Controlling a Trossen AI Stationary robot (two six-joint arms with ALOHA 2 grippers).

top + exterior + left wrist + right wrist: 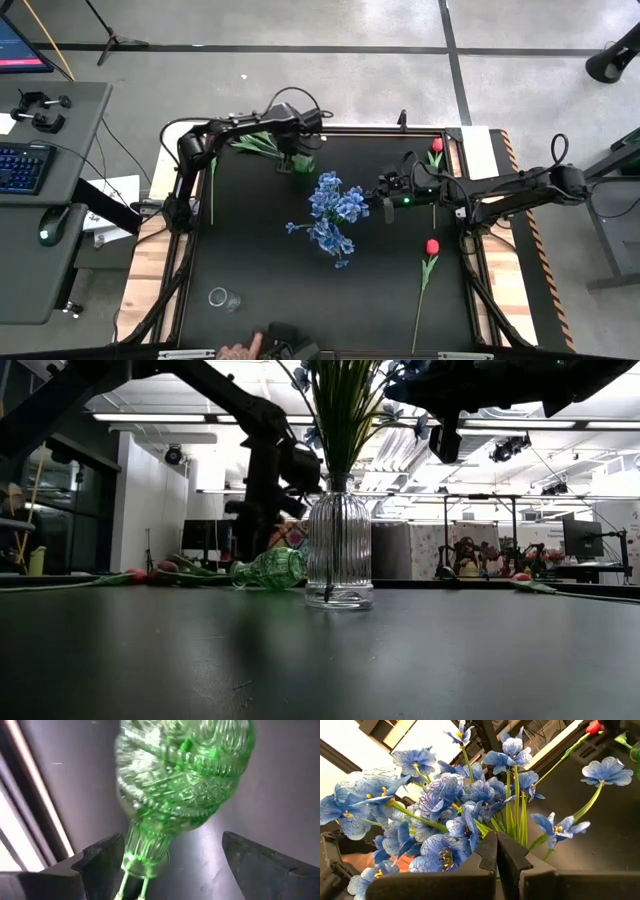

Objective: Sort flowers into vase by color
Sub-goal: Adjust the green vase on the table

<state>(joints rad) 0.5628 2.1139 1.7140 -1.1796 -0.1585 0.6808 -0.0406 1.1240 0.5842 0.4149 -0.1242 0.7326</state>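
Near the middle of the black worktop (260, 250) a clear ribbed vase (338, 550) stands upright with the blue flowers (332, 212) in it, their green stems fanning up out of its neck. Just beside the blossoms hangs the right gripper (388, 208), fingers pressed together and holding nothing; its wrist view looks straight into the blue petals. Toward the far edge the left gripper (287, 160) is down at a green glass vase (182, 785) that lies tipped on its side. Its fingers (100, 857) stand wide apart on either side of the vase's neck, and I cannot tell whether they touch the glass. Pale green stems show at that vase's mouth. One red tulip (431, 247) lies flat on the right part of the worktop, stem pointing to the near edge; a second red tulip (436, 146) lies near the far right corner. A small clear glass (220, 298) sits near the front left, and a person's hand (238, 351) shows at the near edge
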